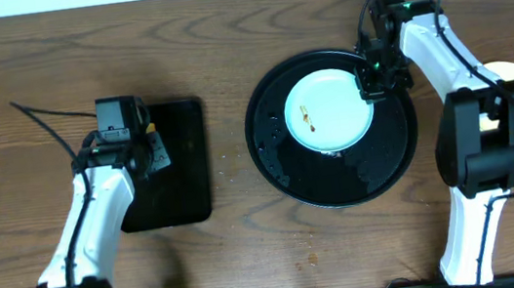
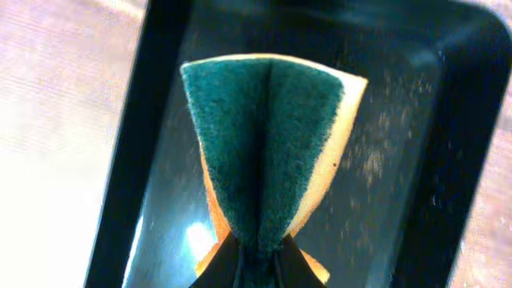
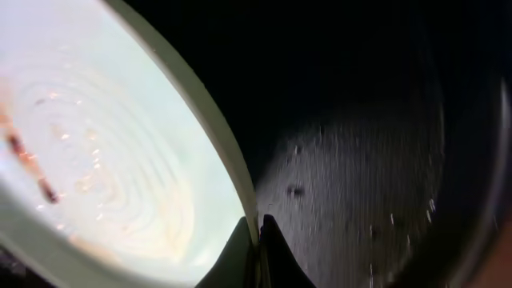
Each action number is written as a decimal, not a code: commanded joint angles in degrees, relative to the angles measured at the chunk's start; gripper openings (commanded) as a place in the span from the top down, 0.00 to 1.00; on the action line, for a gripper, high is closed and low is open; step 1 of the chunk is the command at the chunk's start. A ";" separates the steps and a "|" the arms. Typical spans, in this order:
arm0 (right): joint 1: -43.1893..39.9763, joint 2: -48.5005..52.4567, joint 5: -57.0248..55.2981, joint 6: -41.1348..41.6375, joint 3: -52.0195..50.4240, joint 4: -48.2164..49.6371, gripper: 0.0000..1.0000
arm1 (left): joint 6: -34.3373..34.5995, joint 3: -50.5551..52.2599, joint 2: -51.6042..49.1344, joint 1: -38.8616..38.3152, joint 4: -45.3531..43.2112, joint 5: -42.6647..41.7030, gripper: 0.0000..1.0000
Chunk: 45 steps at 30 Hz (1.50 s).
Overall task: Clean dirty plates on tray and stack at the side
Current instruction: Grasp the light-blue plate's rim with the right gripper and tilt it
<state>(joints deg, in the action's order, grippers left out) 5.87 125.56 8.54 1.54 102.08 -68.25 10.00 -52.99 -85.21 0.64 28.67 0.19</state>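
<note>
While the left gripper [image 2: 260, 250] clamps a sponge [image 2: 266, 136], the right gripper [image 3: 258, 230] pinches only the thin rim of the pale blue plate [image 1: 331, 105], so scrubbing could twist it loose.

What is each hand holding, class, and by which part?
The left hand pinches a sponge at its near edge, creasing it down the middle. The right hand grips the plate by its rim.
</note>
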 commanded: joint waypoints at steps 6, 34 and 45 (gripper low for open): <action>1.92 -1.49 0.07 1.62 -2.38 0.57 0.99 | -6.58 -0.31 -8.50 0.37 -8.28 4.26 0.85; 2.03 -1.49 0.04 1.62 -9.01 7.39 0.99 | -8.39 -0.37 -18.75 0.52 -21.18 4.42 0.38; 2.05 -1.49 0.04 1.62 -9.01 7.39 0.99 | -8.46 -0.39 -18.84 1.44 -20.02 4.39 0.32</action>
<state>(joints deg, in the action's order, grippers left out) 7.60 124.92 8.56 2.57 93.54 -60.82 1.93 -53.15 -103.42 1.67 7.11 3.60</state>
